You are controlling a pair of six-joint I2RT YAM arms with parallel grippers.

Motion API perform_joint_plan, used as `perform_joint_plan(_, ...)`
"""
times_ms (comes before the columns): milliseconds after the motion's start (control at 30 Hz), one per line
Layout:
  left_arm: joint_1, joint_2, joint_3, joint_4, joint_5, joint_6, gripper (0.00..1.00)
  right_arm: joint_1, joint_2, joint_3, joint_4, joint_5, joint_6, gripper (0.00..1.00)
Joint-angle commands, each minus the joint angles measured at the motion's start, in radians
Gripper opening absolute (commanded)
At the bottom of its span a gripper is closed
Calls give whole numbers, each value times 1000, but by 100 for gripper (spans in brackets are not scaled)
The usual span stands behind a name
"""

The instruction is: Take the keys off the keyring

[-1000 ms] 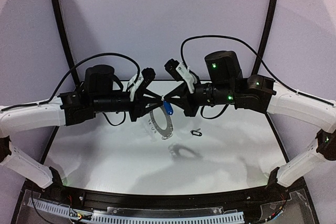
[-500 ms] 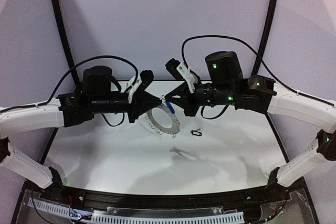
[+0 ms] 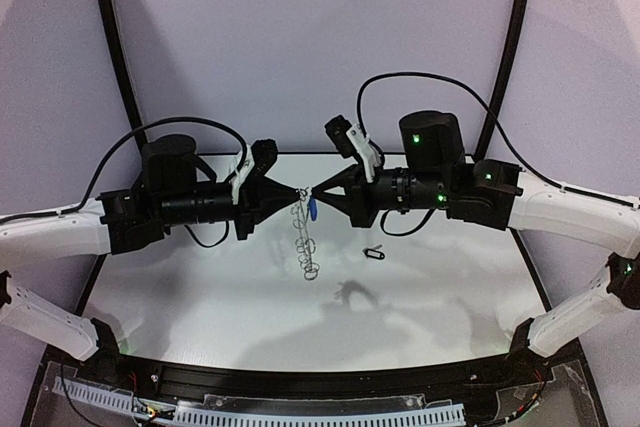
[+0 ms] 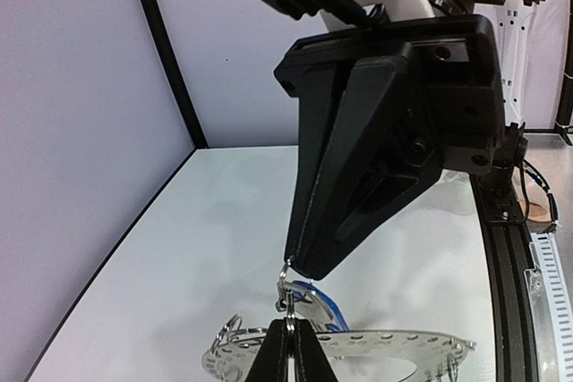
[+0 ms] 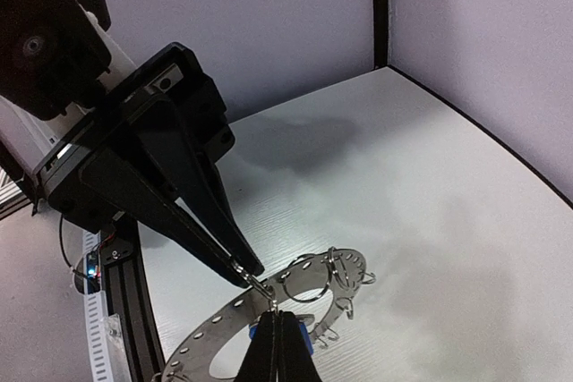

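While my left gripper [image 3: 298, 193] and right gripper [image 3: 314, 194] clamp, apparently, its rim loops, the keyring [image 3: 305, 242] hangs edge-on. The black key [image 3: 373, 253] lies to its right.

I have the grey keyring [image 3: 305, 239] hanging in the air, the blue key [image 3: 313, 209] dangling at its top. The black key [image 3: 374, 253] lies apart on the table [image 3: 200, 287].
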State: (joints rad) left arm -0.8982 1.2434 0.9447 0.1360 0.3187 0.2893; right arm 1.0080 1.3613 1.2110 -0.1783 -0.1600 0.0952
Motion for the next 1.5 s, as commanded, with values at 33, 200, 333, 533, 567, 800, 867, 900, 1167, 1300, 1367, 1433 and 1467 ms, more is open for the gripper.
perform_joint_plan(33, 5, -70, -22, 47, 42, 1, 1, -72, -10, -60, 66, 14, 113, 0)
perform_joint_plan(200, 5, -93, -48, 110, 52, -9, 1, -86, 28, -90, 163, -67, 177, 0)
perform_joint_plan(333, 5, -95, -53, 169, 62, -38, 1, -88, 60, -107, 228, -104, 188, 0)
perform_joint_plan(533, 5, -97, -47, 184, 140, -71, 1, -93, 88, -87, 232, -112, 141, 0)
perform_joint_plan(567, 6, -101, -33, 155, 165, -71, 1, -94, 83, -85, 220, -102, 117, 0)
perform_joint_plan(800, 7, -114, -10, 32, 230, -109, 1, -95, 29, -50, 94, 28, -87, 0)
perform_joint_plan(867, 7, -97, 14, -55, 229, -109, 1, -95, 15, -14, 54, 57, -168, 0)
perform_joint_plan(900, 7, -88, 24, -72, 238, -107, 1, -95, 8, 7, 30, 65, -210, 0)
perform_joint_plan(1167, 26, -12, 68, -233, 278, -96, 1, -95, -10, 110, -21, 38, -367, 0)
perform_joint_plan(1300, 30, 49, 78, -275, 251, -83, 1, -95, -12, 158, -58, 38, -413, 0)
perform_joint_plan(1367, 31, 80, 91, -324, 243, -74, 1, -94, -12, 174, -66, 34, -437, 0)
perform_joint_plan(1433, 32, 99, 104, -352, 237, -59, 1, -94, -8, 194, -78, 28, -448, 0)
perform_joint_plan(1467, 32, 120, 114, -363, 212, -58, 1, -94, -1, 214, -93, 18, -454, 0)
